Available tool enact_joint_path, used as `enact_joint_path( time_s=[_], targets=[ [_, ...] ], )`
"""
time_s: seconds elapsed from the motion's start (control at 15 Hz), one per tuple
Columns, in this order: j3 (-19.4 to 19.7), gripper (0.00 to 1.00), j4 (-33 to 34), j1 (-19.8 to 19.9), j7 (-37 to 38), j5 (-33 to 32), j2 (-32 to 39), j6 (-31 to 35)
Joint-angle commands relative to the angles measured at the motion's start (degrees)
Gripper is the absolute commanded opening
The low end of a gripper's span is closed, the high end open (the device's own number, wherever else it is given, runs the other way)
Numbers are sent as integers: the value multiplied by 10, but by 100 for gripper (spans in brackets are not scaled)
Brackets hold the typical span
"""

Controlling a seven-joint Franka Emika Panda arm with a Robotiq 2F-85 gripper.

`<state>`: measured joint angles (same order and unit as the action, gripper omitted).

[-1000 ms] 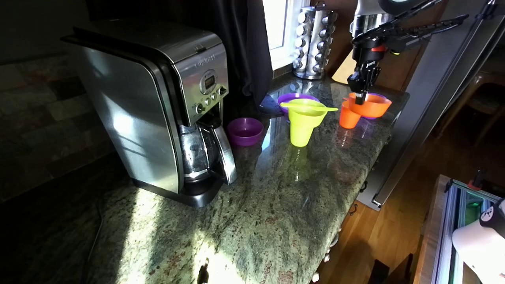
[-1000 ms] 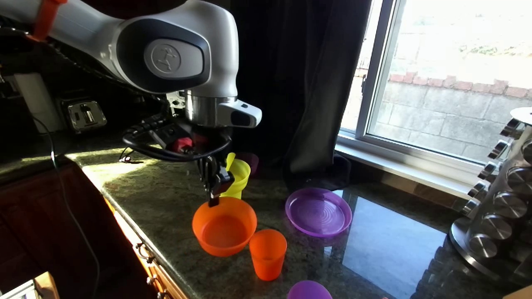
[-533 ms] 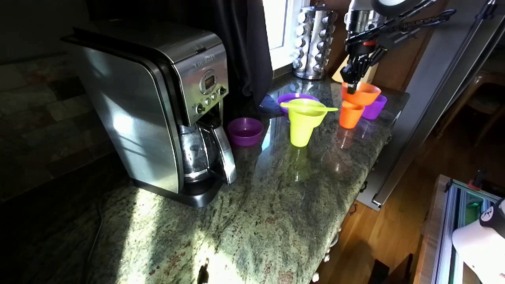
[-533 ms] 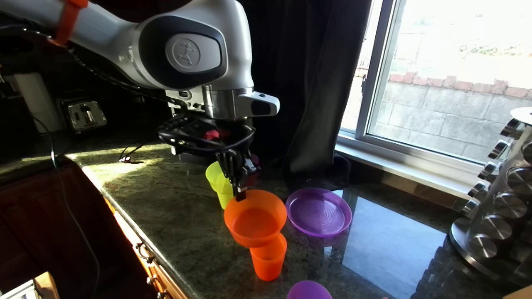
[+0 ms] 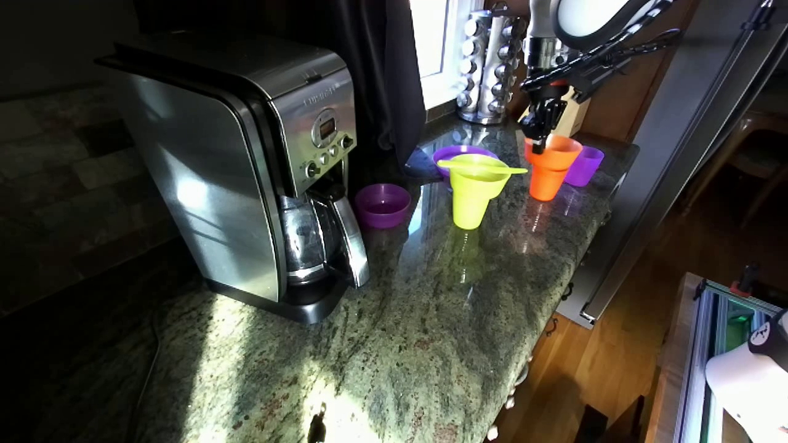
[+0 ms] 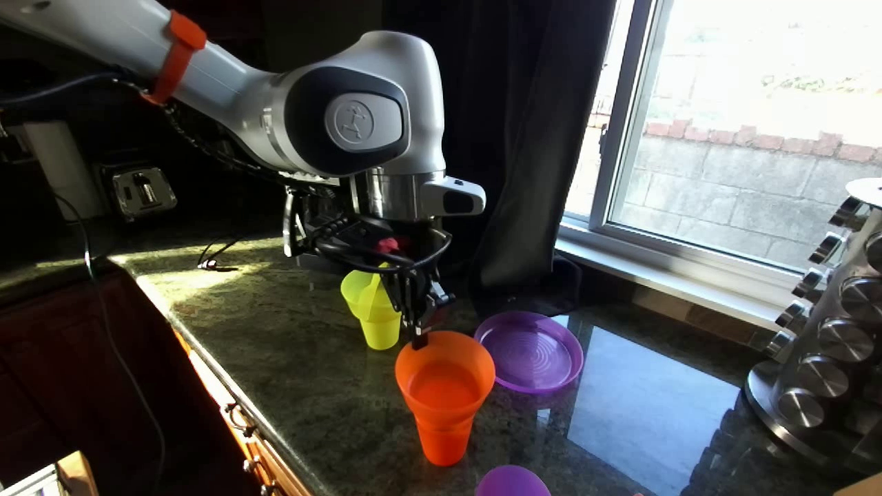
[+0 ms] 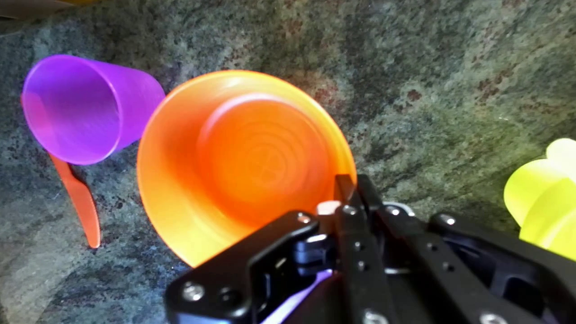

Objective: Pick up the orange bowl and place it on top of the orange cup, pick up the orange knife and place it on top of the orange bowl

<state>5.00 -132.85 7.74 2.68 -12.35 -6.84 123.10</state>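
Note:
The orange bowl (image 5: 561, 151) is upright on the orange cup (image 5: 544, 186); its base meets the cup's mouth in both exterior views. The bowl (image 6: 444, 375) and the cup (image 6: 444, 444) line up there; I cannot tell if the bowl rests fully. In the wrist view the bowl (image 7: 256, 157) hides the cup. My gripper (image 7: 354, 183) is shut on the bowl's rim, one finger inside and one outside. The gripper (image 6: 419, 339) comes down on the rim's far side in an exterior view. The orange knife (image 7: 83, 204) lies on the counter, partly behind a purple cup.
The purple cup (image 7: 94, 108) lies close beside the bowl. A yellow cup (image 5: 469, 209) bears a yellow bowl with a yellow utensil across it. A purple plate (image 6: 529, 351) lies beside the orange stack. A purple bowl (image 5: 383, 206), coffee maker (image 5: 246, 184) and spice rack (image 5: 489, 67) stand around.
The gripper has carried the orange bowl sideways from beside the orange cup to over it, then lowered it onto the cup. The cup has not moved.

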Motion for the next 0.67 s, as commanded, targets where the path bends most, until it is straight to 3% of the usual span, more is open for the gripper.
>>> enact_joint_path(
  time_s=[0.0, 0.6],
  targets=[
    [5, 1, 11, 0, 1, -10, 18, 8],
    [7, 1, 3, -1, 6, -11, 7, 10]
  ],
)
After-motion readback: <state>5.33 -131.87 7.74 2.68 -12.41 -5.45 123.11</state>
